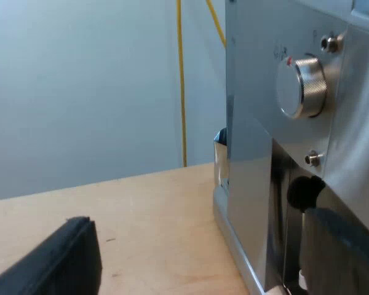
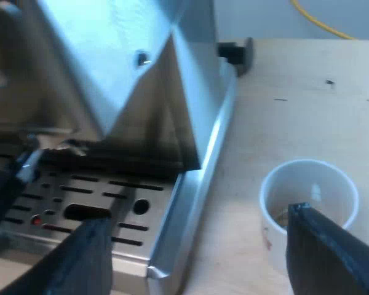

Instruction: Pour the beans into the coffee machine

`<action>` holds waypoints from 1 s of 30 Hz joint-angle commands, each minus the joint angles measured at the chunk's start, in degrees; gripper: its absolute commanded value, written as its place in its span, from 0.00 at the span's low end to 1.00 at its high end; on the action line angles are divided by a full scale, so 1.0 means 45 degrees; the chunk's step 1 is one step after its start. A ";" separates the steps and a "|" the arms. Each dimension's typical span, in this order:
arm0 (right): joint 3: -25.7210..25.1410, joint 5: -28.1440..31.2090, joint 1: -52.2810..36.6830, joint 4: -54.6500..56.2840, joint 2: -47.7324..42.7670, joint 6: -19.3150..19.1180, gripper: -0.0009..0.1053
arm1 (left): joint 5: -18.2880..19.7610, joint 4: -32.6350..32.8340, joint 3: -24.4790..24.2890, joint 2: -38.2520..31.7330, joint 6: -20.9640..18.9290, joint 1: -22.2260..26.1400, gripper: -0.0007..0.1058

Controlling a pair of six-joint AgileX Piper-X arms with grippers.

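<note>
My left gripper (image 1: 203, 249) is spread wide and holds nothing: one black finger hangs over the pale wooden table (image 1: 141, 209), the other beside the brushed-steel espresso machine (image 1: 252, 123), below its round knurled knob (image 1: 302, 87). My right gripper (image 2: 203, 246) gapes equally wide and empty, one finger over the slotted metal drip tray (image 2: 120, 200), the other over the white round mug (image 2: 307, 165), which stands on the table just beside the tray.

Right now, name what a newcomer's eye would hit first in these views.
The shiny steel espresso machine with its ribbed round metal knob looms close to the left black fingers. A white round mug stands on the pale wooden table beside the machine's slotted drip tray, partly behind one right finger.
</note>
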 commanded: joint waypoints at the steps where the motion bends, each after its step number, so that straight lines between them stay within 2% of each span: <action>1: -0.0391 0.0566 -0.0005 -0.0114 0.0255 -0.0054 0.59 | -0.0283 0.0890 -0.0464 -0.0412 -0.0144 -0.0010 0.65; 6: -0.0493 0.1650 -0.0029 0.0000 0.0691 -0.0139 0.59 | -0.0574 0.2836 -0.1166 -0.1316 -0.0088 -0.0010 0.65; 9: -0.0493 0.2255 -0.0214 0.0127 0.0856 -0.0139 0.59 | -0.0572 0.3512 -0.1380 -0.1709 -0.0088 -0.0010 0.65; 14: -0.0493 0.1408 -0.1778 0.0811 0.0968 -0.0139 0.59 | -0.0433 0.4634 -0.1819 -0.2079 -0.0088 -0.0010 0.65; 17: -0.0493 0.1368 -0.2644 0.1018 0.0766 -0.0044 0.59 | -0.0433 0.5538 -0.2203 -0.2112 -0.0088 -0.0010 0.65; 23: -0.0493 0.1418 -0.2858 0.1440 -0.0275 -0.0154 0.59 | -0.0424 0.6135 -0.2787 -0.2329 -0.0088 -0.0767 0.65; 25: -0.0493 0.1418 -0.2858 0.1688 -0.0694 -0.0239 0.59 | -0.0542 0.6263 -0.2920 -0.2569 -0.0088 -0.1125 0.65; 30: -0.0493 0.1357 -0.2822 0.2220 -0.1914 -0.0433 0.59 | -0.1918 0.7158 -0.2978 -0.3885 -0.0088 -0.1514 0.65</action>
